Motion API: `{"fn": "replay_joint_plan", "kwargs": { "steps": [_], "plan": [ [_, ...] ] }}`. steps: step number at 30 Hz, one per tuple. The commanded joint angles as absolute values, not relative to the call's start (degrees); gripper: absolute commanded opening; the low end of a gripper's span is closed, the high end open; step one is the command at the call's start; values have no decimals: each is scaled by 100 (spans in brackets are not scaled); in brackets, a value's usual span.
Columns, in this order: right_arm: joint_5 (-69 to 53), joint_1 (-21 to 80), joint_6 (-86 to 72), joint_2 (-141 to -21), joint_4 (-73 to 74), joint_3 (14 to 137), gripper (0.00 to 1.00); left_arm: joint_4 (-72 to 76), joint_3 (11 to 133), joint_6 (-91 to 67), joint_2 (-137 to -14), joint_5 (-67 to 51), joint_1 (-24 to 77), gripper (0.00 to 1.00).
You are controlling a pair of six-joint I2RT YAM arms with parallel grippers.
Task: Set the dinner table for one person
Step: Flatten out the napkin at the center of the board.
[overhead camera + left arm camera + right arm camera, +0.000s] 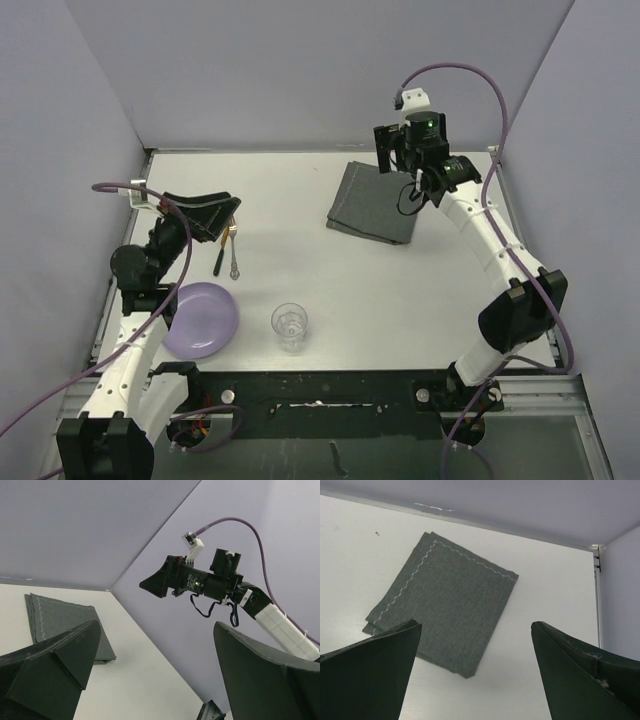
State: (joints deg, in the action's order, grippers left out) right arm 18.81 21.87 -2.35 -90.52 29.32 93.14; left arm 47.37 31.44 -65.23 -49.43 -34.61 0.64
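The dinner table [300, 230] is a white tabletop. On it a folded dark grey placemat [375, 203] lies at the back right. A lilac plate [200, 318] sits front left, with a clear glass [290, 326] to its right. Two pieces of cutlery [232, 255] lie side by side behind the plate. My left gripper [232, 218] hangs open high above the cutlery's far ends, holding nothing. My right gripper [397, 165] stands open over the placemat's back right corner; in the right wrist view the placemat [445, 600] lies below and beyond the empty jaws.
Grey walls close in the table on the left, back and right. In the left wrist view the placemat [60, 625] and the right arm [200, 582] show beyond the left gripper [156, 630]. The arm bases stand at the near edge.
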Motion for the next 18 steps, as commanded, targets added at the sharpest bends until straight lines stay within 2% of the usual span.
{"fn": "replay_joint_plan", "kwargs": {
  "steps": [1, 8, 18],
  "plan": [
    [1683, 1777, -321, -9982, 3235, 10388, 98, 3650, 3809, -5711, -4952, -3654, 62, 98],
    [1373, 1144, -474, -11588, 4013, 11685, 98, 704, 4844, -4583, -4933, -3426, 79, 98],
    [1096, 886, -374, -12441, 3809, 12013, 99, -57, 4933, -4172, -4713, -3354, 86, 98]
  ]
}}
